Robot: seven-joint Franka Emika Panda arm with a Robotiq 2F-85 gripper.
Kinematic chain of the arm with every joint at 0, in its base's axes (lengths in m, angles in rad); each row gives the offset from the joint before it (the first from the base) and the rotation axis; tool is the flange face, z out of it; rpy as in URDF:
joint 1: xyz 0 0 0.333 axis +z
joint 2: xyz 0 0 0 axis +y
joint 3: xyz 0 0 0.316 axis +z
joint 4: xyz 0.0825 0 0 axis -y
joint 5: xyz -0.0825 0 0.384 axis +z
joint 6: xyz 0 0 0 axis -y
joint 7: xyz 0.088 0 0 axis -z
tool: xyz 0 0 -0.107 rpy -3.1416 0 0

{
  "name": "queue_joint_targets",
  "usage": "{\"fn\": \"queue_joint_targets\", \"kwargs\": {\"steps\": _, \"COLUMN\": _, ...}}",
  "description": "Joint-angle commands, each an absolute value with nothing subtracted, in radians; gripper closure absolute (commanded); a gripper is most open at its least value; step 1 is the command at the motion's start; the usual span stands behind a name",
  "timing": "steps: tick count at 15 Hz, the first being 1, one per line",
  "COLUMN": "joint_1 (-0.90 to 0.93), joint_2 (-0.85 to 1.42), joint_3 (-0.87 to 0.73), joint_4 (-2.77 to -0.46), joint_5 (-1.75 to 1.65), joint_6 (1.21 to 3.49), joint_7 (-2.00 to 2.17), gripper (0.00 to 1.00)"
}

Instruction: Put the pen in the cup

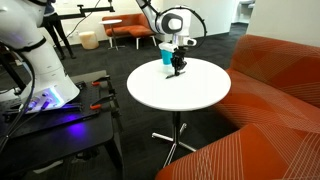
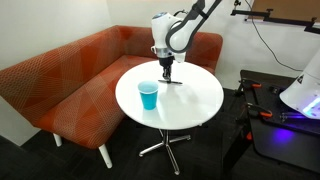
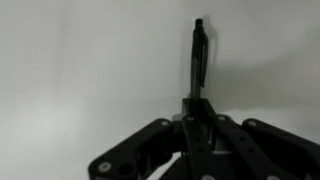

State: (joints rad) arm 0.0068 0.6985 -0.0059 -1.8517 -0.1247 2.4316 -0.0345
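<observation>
- Round white table (image 2: 195, 108) on a chrome pedestal with splayed feet (image 2: 165, 146). Both exterior views show it, with bare top at (image 1: 195, 95).
- An orange sofa (image 2: 70, 80) wraps around the table's rear and one side. It also shows in an exterior view at (image 1: 280, 90).
- The cup (image 2: 148, 96) is bright blue with a lighter rim. It stands upright on the table, nearer the table edge than the centre. In an exterior view it sits by the far edge (image 1: 166, 57).
- The arm comes in from above with the white wrist pointing straight down. The end effector (image 2: 166, 72) is down at the tabletop, toward the table edge that faces the sofa back, and also shows at (image 1: 178, 66).
- In the wrist view the end effector (image 3: 197, 108) has its dark fingers closed on the pen (image 3: 199, 55).
- The pen is thin and dark. It runs out from between the fingers in a straight line over the white tabletop, with most of its length clear of the grip.
- In an exterior view the pen (image 2: 175, 84) is a short dark line level with the tabletop, sticking out sideways from the fingertips. I cannot tell whether it rests on the table or is a hair off it.
- The pen is outside the cup. The cup is near the end effector but apart from it, with bare tabletop between them.
- Off the table is a white rounded machine body with violet light beneath it (image 1: 45, 95), on a dark stand.
</observation>
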Motion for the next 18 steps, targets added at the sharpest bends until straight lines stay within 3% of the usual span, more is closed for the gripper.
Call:
{"fn": "queue_joint_targets", "kwargs": {"steps": 1, "joint_1": 0.015, "joint_2": 0.612, "joint_3": -0.019, "joint_4": -1.885, "joint_5": -0.114, "joint_6": 2.319, "joint_7": -0.018, "gripper": 0.97}}
{"fn": "queue_joint_targets", "kwargs": {"steps": 11, "joint_1": 0.037, "joint_2": 0.429, "joint_3": -0.037, "joint_4": -1.903, "joint_5": -0.187, "joint_6": 2.097, "joint_7": 0.012, "gripper": 0.97}}
{"fn": "queue_joint_targets", "kwargs": {"steps": 18, "joint_1": 0.03, "joint_2": 0.32, "joint_3": -0.025, "joint_4": -1.953, "joint_5": -0.205, "joint_6": 2.17, "joint_7": 0.044, "gripper": 0.97}}
